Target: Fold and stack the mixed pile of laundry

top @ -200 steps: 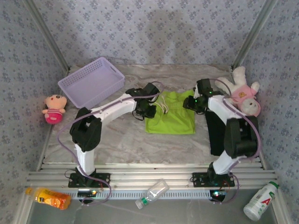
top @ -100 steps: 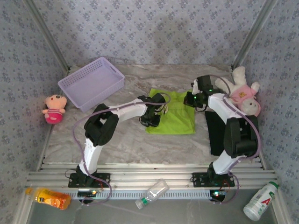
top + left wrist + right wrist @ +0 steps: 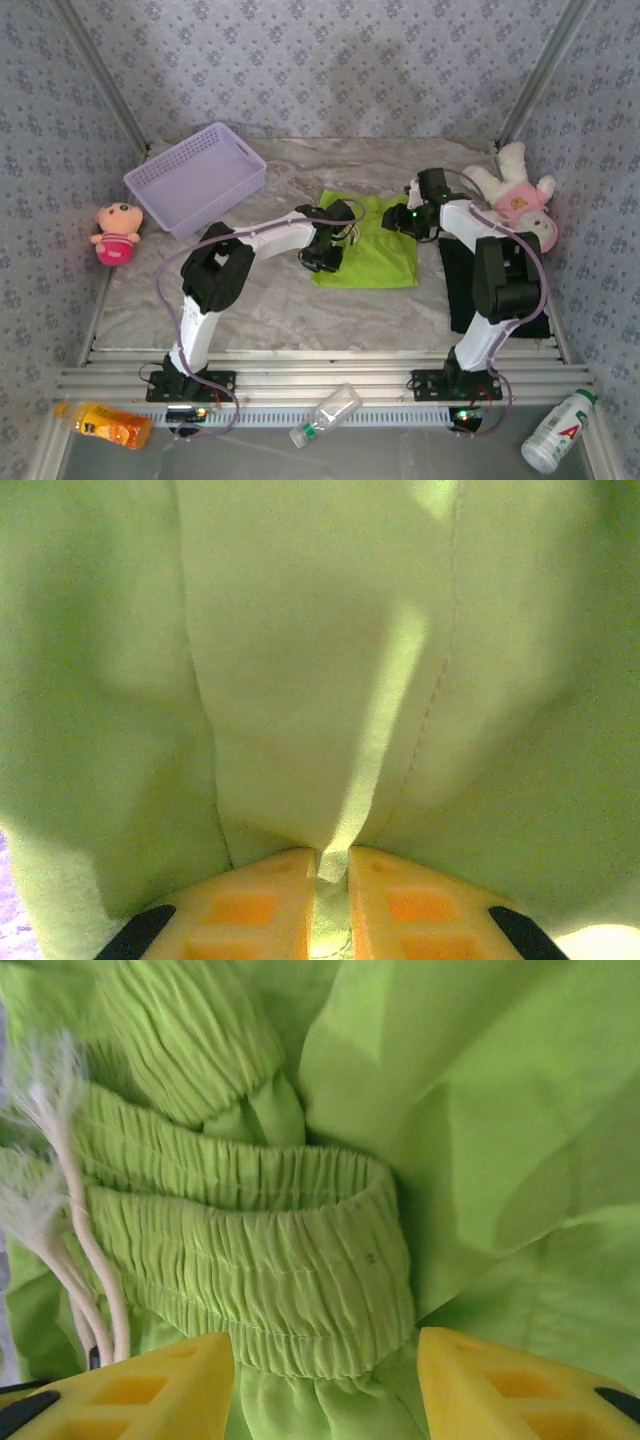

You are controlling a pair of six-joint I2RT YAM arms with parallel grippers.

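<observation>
**Left end effector**: orange fingers almost together, resting on the lime-green cloth garment with nothing pinched.

**Right end effector**: yellow fingers well apart, straddling the garment's gathered elastic waistband with nothing clamped. White drawstrings trail beside the finger on the left of that view.

**Location:** the green garment lies roughly flat mid-surface, between the two arms. A black cloth garment lies flat at the right side of the marbled surface, partly under the right arm.

**Risks (judgement):**
- The left fingers only rest on the cloth. A pull may slip off it, or drag the whole piece instead of turning it over.
- If the right fingers close on the bunched waistband, they may take several layers or a drawstring and skew the fold.
- Both wrists work close together over the same cloth, so a crossing move could bring them into contact.

**Surroundings:**
- White-and-pink plush rabbit sits close against the right arm; whether they touch cannot be told. An outward sweep could knock it.
- Lavender plastic mesh basket sits far left, well apart.
- Pink plush doll sits beyond the left edge.
- Three bottles lie along the near rail, out of the way.
</observation>
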